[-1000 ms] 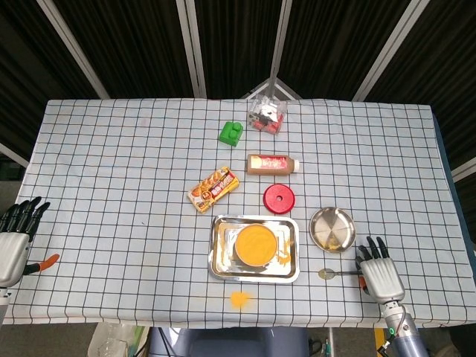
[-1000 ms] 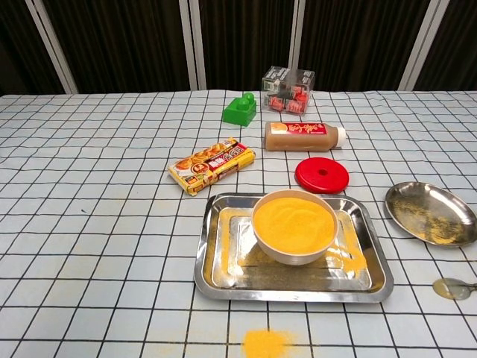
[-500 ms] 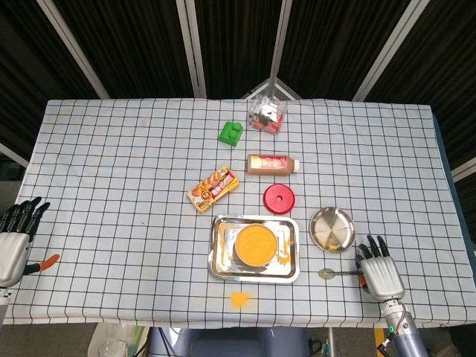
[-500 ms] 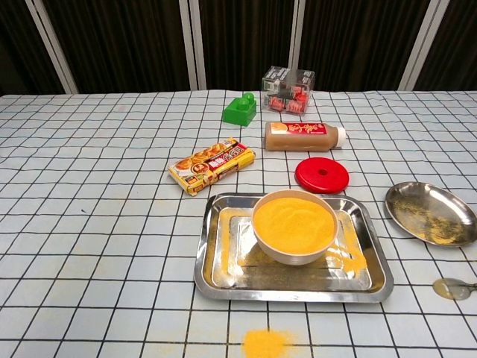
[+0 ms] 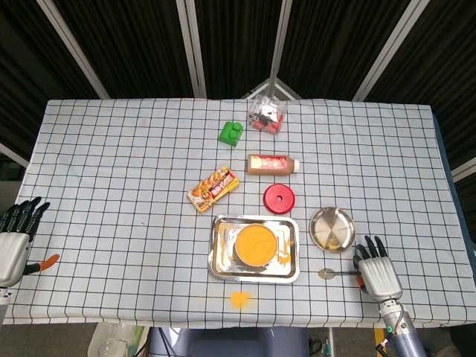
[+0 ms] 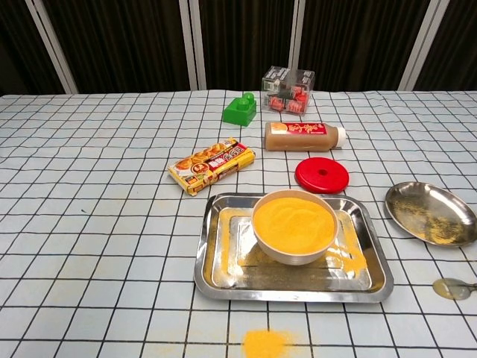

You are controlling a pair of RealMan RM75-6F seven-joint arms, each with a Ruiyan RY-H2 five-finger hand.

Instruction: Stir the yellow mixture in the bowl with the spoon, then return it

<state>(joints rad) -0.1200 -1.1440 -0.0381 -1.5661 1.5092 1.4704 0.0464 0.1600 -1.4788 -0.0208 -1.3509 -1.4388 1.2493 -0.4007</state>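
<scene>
Centrally, the bowl (image 6: 294, 226) held yellow mixture (image 6: 293, 212) inside the tray (image 6: 212, 262); both the right hand (image 5: 378, 274) and the left hand (image 5: 15, 238) lay empty, fingers spread.

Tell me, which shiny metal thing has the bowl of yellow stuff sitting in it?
The rectangular metal tray in the middle holds the white bowl of yellow mixture. The round metal plate to its right carries only yellow crumbs, and the small metal spoon lies bare on the cloth.
</scene>
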